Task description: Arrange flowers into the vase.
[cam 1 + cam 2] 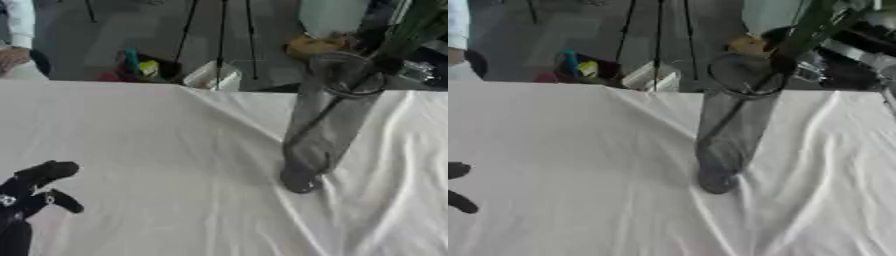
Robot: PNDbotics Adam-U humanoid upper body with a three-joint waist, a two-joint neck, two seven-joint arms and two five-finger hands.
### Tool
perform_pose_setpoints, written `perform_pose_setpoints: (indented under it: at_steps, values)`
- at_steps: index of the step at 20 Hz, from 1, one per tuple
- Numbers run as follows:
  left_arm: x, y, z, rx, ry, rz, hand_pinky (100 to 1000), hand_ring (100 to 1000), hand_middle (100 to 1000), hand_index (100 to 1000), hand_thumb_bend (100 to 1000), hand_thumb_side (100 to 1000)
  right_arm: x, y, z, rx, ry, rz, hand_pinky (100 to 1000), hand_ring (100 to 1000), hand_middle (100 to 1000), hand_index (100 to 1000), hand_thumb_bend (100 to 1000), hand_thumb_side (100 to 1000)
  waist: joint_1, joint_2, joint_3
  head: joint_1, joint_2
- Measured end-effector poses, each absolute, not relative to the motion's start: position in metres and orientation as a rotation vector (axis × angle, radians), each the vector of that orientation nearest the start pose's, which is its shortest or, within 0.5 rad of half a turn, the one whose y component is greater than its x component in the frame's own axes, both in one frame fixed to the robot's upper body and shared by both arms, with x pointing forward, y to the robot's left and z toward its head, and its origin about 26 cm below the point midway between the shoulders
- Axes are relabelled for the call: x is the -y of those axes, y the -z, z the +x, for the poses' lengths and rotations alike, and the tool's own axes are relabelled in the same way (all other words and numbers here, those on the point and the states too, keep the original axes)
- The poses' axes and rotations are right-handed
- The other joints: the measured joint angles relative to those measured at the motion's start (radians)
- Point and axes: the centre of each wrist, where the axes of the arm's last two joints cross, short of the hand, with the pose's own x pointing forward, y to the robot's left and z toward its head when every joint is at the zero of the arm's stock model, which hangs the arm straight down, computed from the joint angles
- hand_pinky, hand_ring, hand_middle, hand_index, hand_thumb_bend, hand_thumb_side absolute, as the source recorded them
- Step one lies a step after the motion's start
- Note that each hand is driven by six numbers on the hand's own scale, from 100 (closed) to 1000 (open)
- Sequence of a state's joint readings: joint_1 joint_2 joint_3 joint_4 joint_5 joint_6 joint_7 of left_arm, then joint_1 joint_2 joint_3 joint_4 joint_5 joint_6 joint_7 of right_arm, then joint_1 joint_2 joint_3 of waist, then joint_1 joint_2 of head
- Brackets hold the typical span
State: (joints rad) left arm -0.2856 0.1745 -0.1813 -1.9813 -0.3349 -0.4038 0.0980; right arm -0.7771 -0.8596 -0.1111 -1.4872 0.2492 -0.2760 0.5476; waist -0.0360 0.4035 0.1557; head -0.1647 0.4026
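White cloth (175, 150) covers the table. Green stems (815, 25) by the right hand (846, 60), fingers unclear, tilt in the vase (328, 125). Left hand (35, 192) rests open at eight o'clock.

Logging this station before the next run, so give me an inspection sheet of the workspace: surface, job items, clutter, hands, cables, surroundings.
Surface: table under a white cloth, wrinkled, with folds running toward the vase.
Job's things: clear glass vase standing upright on the cloth at centre right; green stems in it, a dark stem reaching toward its bottom.
Clutter: nothing seen on the cloth.
Hands: left hand resting at the lower left, fingers relaxed; right hand at the upper right by the stems, fingers too blurred to judge.
Cables: nothing seen.
Surroundings: tripod legs, a white bin and coloured items on the floor beyond the far edge.
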Motion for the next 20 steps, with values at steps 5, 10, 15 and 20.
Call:
perform_pose_setpoints:
  at_steps: [5, 10, 15, 20]
  values:
    - [-0.192, -0.172, 0.295, -3.488, -0.688, -0.225, 475, 802, 754, 895, 100, 1000, 0.396, -0.357, 0.359, 1.958, -1.326, -0.845, 888, 787, 789, 952, 462, 1000, 0.000, 0.000, -0.001, 0.002, 0.000]
    - [-0.192, -0.172, 0.295, -3.488, -0.688, -0.226, 475, 803, 755, 895, 100, 1000, 0.402, -0.353, 0.356, 1.949, -1.302, -0.852, 890, 786, 787, 952, 467, 1000, 0.000, 0.002, -0.003, 0.009, 0.000]
    - [-0.192, -0.172, 0.295, -3.489, -0.685, -0.228, 475, 804, 755, 896, 100, 1000, 0.410, -0.347, 0.354, 1.939, -1.271, -0.855, 891, 783, 785, 951, 470, 1000, 0.000, 0.003, -0.006, 0.025, 0.001]
    - [-0.192, -0.172, 0.295, -3.490, -0.680, -0.230, 475, 804, 756, 896, 100, 1000, 0.417, -0.340, 0.351, 1.928, -1.242, -0.858, 890, 783, 784, 951, 474, 1000, 0.000, 0.003, -0.007, 0.044, 0.002]
